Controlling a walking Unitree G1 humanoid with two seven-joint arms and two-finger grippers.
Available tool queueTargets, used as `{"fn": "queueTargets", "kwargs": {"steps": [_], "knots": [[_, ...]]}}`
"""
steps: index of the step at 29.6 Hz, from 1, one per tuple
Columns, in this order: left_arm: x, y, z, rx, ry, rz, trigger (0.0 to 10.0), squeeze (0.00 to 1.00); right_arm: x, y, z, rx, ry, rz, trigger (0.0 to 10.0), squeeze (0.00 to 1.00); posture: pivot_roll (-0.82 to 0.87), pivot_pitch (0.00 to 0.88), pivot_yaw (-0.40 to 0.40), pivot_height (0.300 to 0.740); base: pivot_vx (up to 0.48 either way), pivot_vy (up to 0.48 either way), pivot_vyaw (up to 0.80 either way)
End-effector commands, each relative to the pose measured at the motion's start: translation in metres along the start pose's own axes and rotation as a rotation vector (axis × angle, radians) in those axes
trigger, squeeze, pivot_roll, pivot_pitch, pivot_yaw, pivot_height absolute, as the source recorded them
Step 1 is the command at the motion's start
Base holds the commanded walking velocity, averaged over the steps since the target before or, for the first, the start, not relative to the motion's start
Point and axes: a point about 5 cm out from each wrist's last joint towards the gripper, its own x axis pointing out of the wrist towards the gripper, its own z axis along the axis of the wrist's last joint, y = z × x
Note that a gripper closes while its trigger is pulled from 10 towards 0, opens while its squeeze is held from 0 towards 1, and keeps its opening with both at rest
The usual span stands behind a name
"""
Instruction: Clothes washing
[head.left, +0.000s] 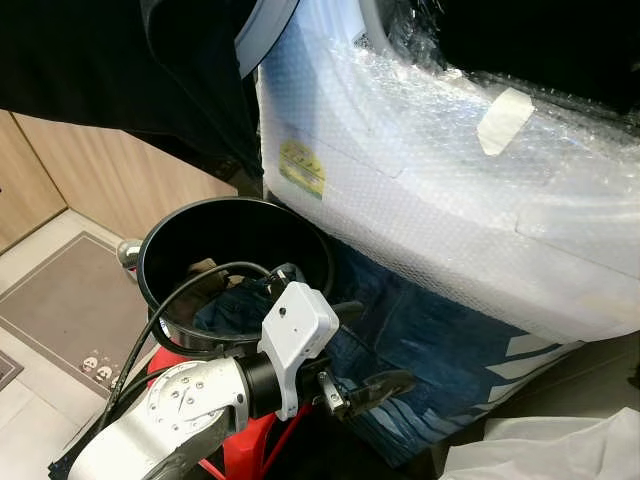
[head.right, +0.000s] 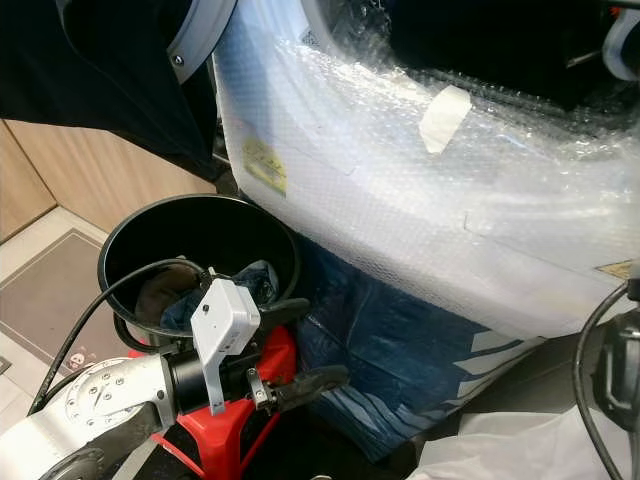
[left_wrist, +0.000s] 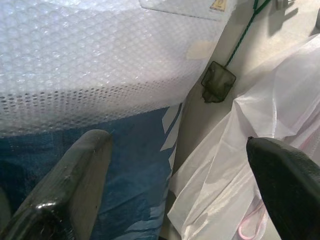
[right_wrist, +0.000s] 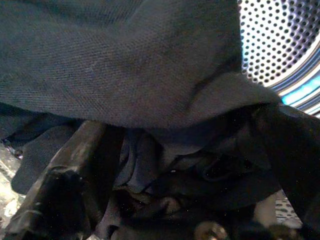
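A washing machine (head.left: 430, 200) wrapped in bubble wrap stands in front of me, its grey-rimmed door (head.left: 265, 30) swung open at the top. A dark garment (head.left: 150, 70) hangs over that door. Below it a black bucket (head.left: 160, 250) holds blue denim clothes (head.left: 235, 305). My left gripper (head.left: 372, 350) hovers open and empty beside the bucket's rim, low in front of the machine. In the right wrist view, my right gripper (right_wrist: 180, 165) is at the opening of the perforated drum (right_wrist: 280, 45). Its fingers (right_wrist: 65, 170) are spread, with dark clothes (right_wrist: 125, 65) draped over and between them.
The bucket rests on a red stool (head.left: 245, 450). Blue wrapping (head.left: 440, 350) covers the machine's base, and a white plastic sheet (head.left: 550, 450) lies on the floor to the right. Wooden cabinets (head.left: 110, 170) and a grey floor mat (head.left: 60, 310) are to the left.
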Motion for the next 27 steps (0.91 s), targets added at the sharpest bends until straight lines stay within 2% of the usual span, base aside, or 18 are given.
{"fn": "queueTargets", "kwargs": {"steps": [1,3,5,10,12,17,19,21,22,24,25,27], "knots": [[0.002,-0.001,0.001,0.003,-0.008,-0.025,10.0,0.00,-0.015,-0.006,0.007,0.091,-0.035,-0.039,10.0,0.00,-0.09,0.202,-0.119,0.740,0.000,0.000,0.00],[0.002,0.000,0.002,0.006,-0.008,-0.030,10.0,0.00,-0.027,0.003,0.009,0.136,-0.049,-0.023,10.0,0.00,-0.09,0.201,-0.115,0.740,0.000,0.000,0.00],[0.003,0.000,0.002,0.006,-0.008,-0.031,10.0,0.00,-0.031,0.009,0.010,0.154,-0.070,0.000,10.0,0.00,-0.09,0.200,-0.113,0.740,0.000,0.000,0.00],[0.003,0.001,0.002,0.008,-0.007,-0.033,10.0,0.00,-0.039,0.015,0.009,0.142,-0.078,0.028,10.0,0.00,-0.09,0.200,-0.113,0.740,0.000,0.000,0.00],[0.002,0.002,0.002,0.009,-0.004,-0.033,10.0,0.00,-0.048,0.019,0.009,0.154,-0.128,0.054,10.0,0.00,-0.08,0.200,-0.103,0.740,0.000,0.000,0.00],[0.001,0.005,0.000,0.017,0.006,-0.028,10.0,0.00,-0.077,0.033,0.008,0.222,-0.245,0.172,10.0,0.00,-0.08,0.190,-0.088,0.740,0.000,0.000,0.00],[0.000,0.006,0.000,0.019,0.007,-0.026,10.0,0.00,-0.081,0.036,0.006,0.239,-0.253,0.194,10.0,0.00,-0.08,0.188,-0.084,0.740,0.000,0.000,0.00],[0.000,0.009,-0.001,0.030,0.008,-0.021,10.0,0.00,-0.092,0.048,-0.002,0.320,-0.283,0.277,10.0,0.00,-0.07,0.177,-0.069,0.740,0.000,0.000,0.00],[0.000,0.009,-0.001,0.030,0.008,-0.021,10.0,0.00,-0.092,0.048,-0.002,0.320,-0.283,0.277,10.0,0.00,-0.07,0.177,-0.069,0.740,0.000,0.000,0.00],[0.001,0.012,-0.001,0.047,0.005,-0.014,10.0,0.00,-0.106,0.064,-0.010,0.402,-0.325,0.401,10.0,0.00,-0.07,0.167,-0.056,0.740,0.000,0.000,0.00],[0.001,0.012,-0.002,0.063,0.017,-0.021,10.0,0.00,-0.112,0.071,-0.012,0.421,-0.361,0.444,10.0,0.00,-0.07,0.164,-0.053,0.740,0.000,0.000,0.00],[0.001,0.013,-0.003,0.068,0.021,-0.023,10.0,0.00,-0.114,0.073,-0.012,0.430,-0.375,0.457,10.0,0.00,-0.07,0.163,-0.052,0.740,0.000,0.000,0.00]]}}
